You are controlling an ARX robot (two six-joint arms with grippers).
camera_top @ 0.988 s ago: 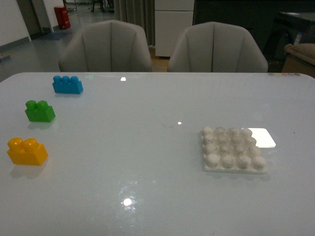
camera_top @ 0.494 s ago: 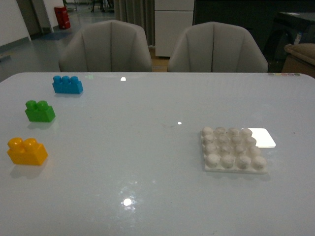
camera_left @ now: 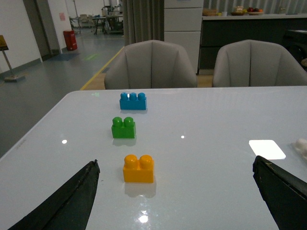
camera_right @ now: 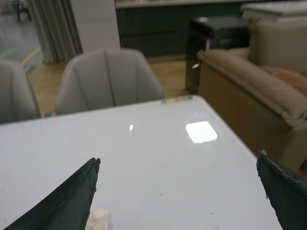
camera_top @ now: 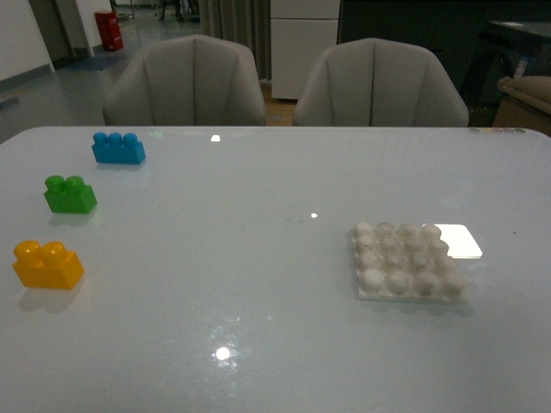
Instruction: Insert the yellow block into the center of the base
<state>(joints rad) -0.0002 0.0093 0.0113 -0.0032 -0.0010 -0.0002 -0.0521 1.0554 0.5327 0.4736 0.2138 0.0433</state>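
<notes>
The yellow block (camera_top: pixel 48 264) rests on the table at the near left, two studs up; the left wrist view shows the same yellow block (camera_left: pixel 138 168) ahead of my left gripper (camera_left: pixel 175 165), nearer its left finger. That gripper is open and holds nothing. The white studded base (camera_top: pixel 408 261) lies flat at the right of the table. Only a corner of the base (camera_right: pixel 98 220) shows in the right wrist view, beside one finger of my right gripper (camera_right: pixel 177 163), which is open and holds nothing. Neither arm appears in the front view.
A green two-stud brick (camera_top: pixel 70 194) and a blue three-stud brick (camera_top: pixel 118 148) stand beyond the yellow one along the table's left side. A bright light patch (camera_top: pixel 458 240) touches the base's far right corner. Two grey chairs (camera_top: pixel 185 82) stand behind the far table edge.
</notes>
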